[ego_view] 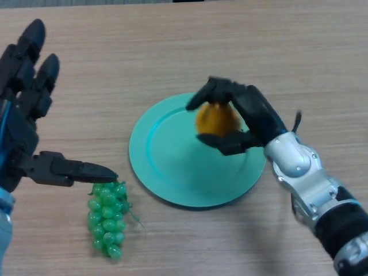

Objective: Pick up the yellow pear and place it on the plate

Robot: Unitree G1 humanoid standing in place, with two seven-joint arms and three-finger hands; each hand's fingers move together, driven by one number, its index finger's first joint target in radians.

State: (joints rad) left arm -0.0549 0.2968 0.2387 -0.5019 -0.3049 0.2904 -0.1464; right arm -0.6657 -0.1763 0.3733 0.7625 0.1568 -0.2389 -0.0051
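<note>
The yellow pear (216, 119) is held over the right part of the teal plate (172, 167), with my right hand (253, 112) curled round it, fingers above and thumb below. Whether the pear touches the plate I cannot tell. My left hand (26, 103) stays idle at the far left with fingers straight and its thumb reaching right, just above a grape bunch.
A bunch of green grapes (107, 218) lies on the wooden table (172, 46) left of the plate's lower rim, directly under my left thumb tip.
</note>
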